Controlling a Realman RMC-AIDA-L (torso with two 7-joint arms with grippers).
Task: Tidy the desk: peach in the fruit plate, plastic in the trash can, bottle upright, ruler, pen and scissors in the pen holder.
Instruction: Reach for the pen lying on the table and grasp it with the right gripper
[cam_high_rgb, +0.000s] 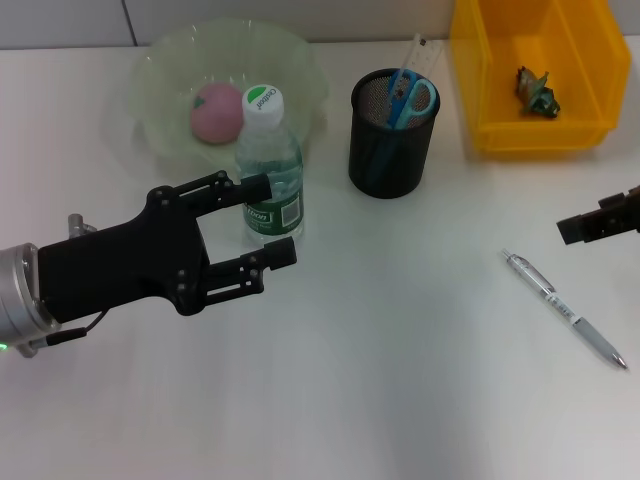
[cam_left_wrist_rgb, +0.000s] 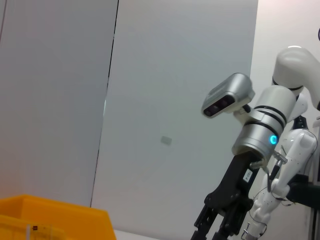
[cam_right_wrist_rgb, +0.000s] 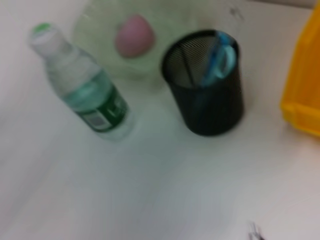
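Observation:
The bottle (cam_high_rgb: 268, 165) (cam_right_wrist_rgb: 85, 85) stands upright on the desk (cam_high_rgb: 400, 380), just in front of the fruit plate (cam_high_rgb: 160, 60). My left gripper (cam_high_rgb: 268, 220) is open, in front of the bottle's upper half. The peach (cam_high_rgb: 215, 112) (cam_right_wrist_rgb: 134, 35) lies in the plate. The black pen holder (cam_high_rgb: 392, 135) (cam_right_wrist_rgb: 205, 85) holds the blue scissors (cam_high_rgb: 410, 95) (cam_right_wrist_rgb: 220, 57) and the clear ruler (cam_high_rgb: 420, 55). The pen (cam_high_rgb: 565, 310) lies on the desk at the right. My right gripper (cam_high_rgb: 600, 220) hovers above it at the right edge.
The yellow trash can (cam_high_rgb: 540, 75) (cam_right_wrist_rgb: 302, 95) (cam_left_wrist_rgb: 50, 220) stands at the back right with a crumpled piece of plastic (cam_high_rgb: 537, 90) inside. The left wrist view looks across at the right arm (cam_left_wrist_rgb: 260, 130) and a grey wall.

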